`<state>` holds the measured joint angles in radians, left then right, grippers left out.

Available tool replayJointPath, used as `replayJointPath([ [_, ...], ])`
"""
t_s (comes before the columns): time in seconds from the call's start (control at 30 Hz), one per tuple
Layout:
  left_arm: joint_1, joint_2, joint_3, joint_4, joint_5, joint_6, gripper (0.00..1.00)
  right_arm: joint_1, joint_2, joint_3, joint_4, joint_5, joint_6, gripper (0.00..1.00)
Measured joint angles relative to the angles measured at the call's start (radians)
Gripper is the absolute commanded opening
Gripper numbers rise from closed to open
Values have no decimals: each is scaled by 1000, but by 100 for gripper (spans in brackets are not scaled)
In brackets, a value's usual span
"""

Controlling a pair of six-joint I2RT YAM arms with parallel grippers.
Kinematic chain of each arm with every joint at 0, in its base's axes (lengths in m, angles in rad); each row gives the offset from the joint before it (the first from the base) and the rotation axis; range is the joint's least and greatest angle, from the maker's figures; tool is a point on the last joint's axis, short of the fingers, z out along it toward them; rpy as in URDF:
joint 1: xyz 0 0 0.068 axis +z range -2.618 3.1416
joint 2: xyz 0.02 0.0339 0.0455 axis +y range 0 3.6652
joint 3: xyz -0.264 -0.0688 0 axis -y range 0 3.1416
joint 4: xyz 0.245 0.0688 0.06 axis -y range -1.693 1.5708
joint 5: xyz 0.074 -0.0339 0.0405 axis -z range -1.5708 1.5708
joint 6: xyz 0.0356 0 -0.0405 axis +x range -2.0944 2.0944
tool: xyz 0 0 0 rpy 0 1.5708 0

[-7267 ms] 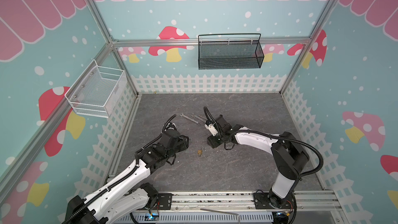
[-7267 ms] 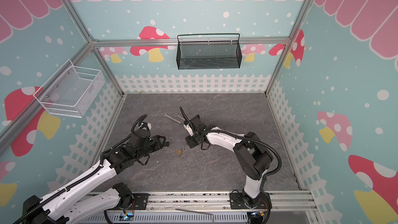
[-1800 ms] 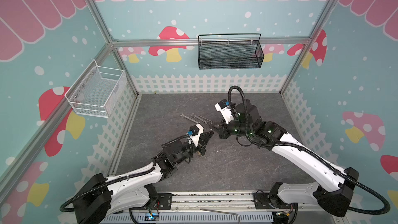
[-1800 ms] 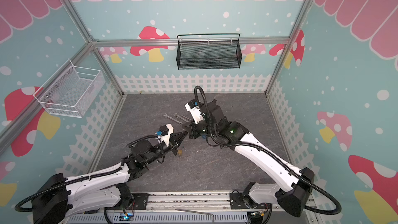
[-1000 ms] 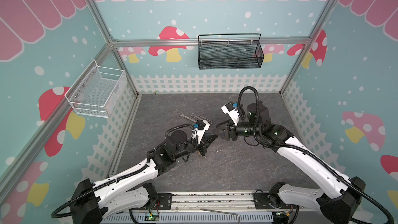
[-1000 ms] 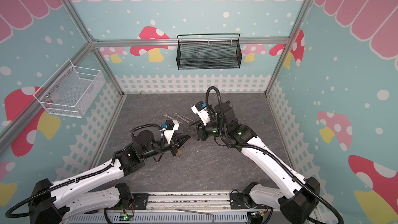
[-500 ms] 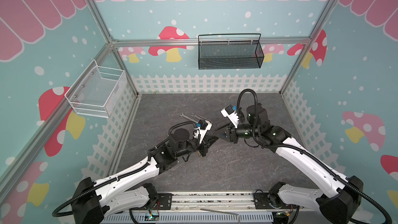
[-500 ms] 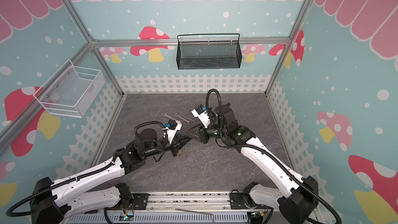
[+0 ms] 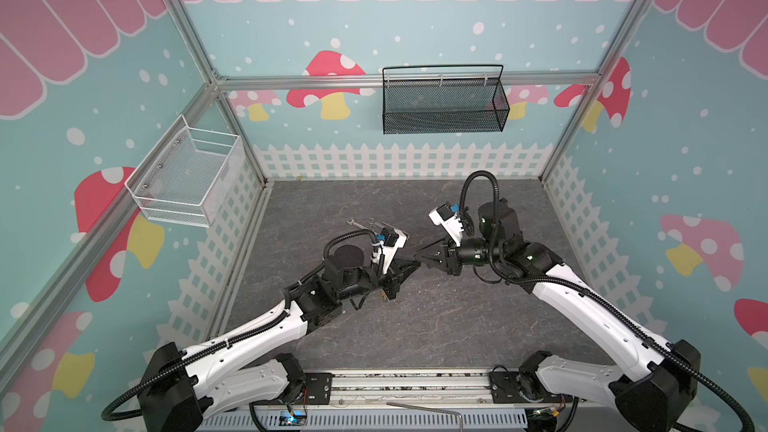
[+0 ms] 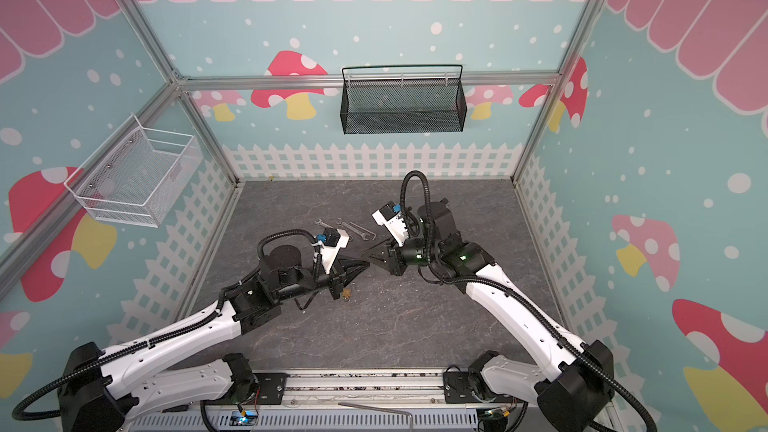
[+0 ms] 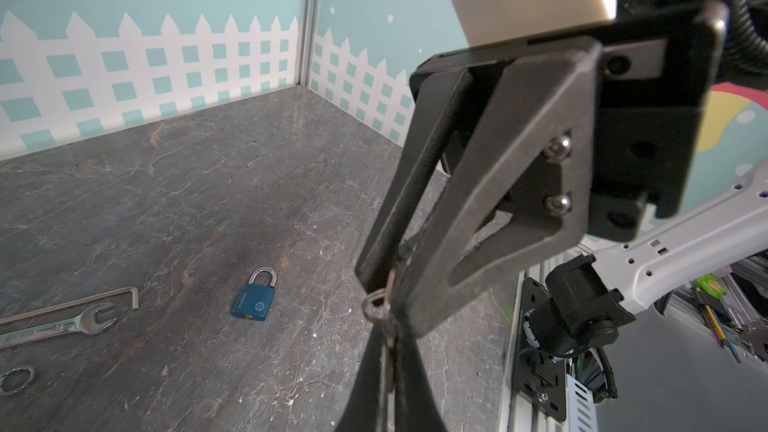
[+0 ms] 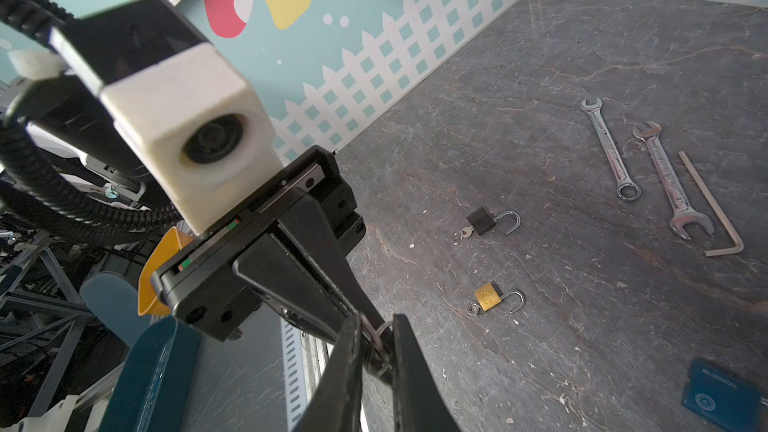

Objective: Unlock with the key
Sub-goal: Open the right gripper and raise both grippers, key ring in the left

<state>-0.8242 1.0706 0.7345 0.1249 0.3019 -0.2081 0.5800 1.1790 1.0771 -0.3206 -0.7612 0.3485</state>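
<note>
Right gripper (image 9: pixel 422 258) has swung in tip to tip with the left gripper (image 9: pixel 411 263) above the middle of the worktop (image 9: pixel 415 334). Its jaws have drawn narrow about the key (image 11: pixel 366 306); whether they pinch it yet I cannot tell. Left gripper stays clamped on that key, so a handover looks under way. Blue padlock (image 11: pixel 253 300) lies flat below, shackle closed, well in from the edges. Black padlock (image 12: pixel 482 220) and brass padlock (image 12: pixel 488 297) already lie open, keys in.
</note>
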Motion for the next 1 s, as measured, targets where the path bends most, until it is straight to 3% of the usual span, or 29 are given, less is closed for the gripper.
replayJointPath([
  [0.43, 34, 12, 1, 8, 84, -24, 0, -10, 5, -4, 4, -25, -26, 0],
  [0.77, 46, 12, 1, 19, 111, -35, 0, -11, 3, -6, 21, -32, -25, 0],
  [1.0, 51, 12, 1, 41, 129, -64, 32, -13, -17, -49, 91, -16, 21, 0],
])
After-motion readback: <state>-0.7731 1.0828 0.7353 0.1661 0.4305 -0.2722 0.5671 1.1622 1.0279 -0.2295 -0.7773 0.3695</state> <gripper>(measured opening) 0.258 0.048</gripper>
